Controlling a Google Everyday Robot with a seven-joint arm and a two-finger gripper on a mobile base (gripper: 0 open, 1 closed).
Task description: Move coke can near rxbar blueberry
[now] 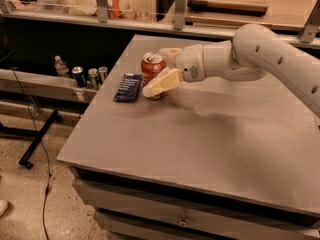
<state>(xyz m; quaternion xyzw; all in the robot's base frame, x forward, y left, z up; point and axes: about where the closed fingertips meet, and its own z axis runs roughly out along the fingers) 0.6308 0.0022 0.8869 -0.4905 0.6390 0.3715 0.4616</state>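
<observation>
1. Hand [155, 71] is over the table's [210, 139] far-left part, reaching in from the right on a white arm [260, 54].
2. Hand state: open around the can [151, 67]. One finger [163, 82] lies across the can's front side and the other shows behind its top rim.
3. Can is upright, silver top with open tab hole facing up. Its base looks to be at the table surface, but the front finger hides part of it, so I cannot tell whether it rests there.
4. Bar [128, 87] lies flat on the table just left of the can, long side running away from the camera. The gap between the two is very small, so I cannot tell whether they touch.
5. Left of the table, lower down, a shelf [45, 84] carries a bottle [61, 66] and three drink tins [91, 76].
</observation>
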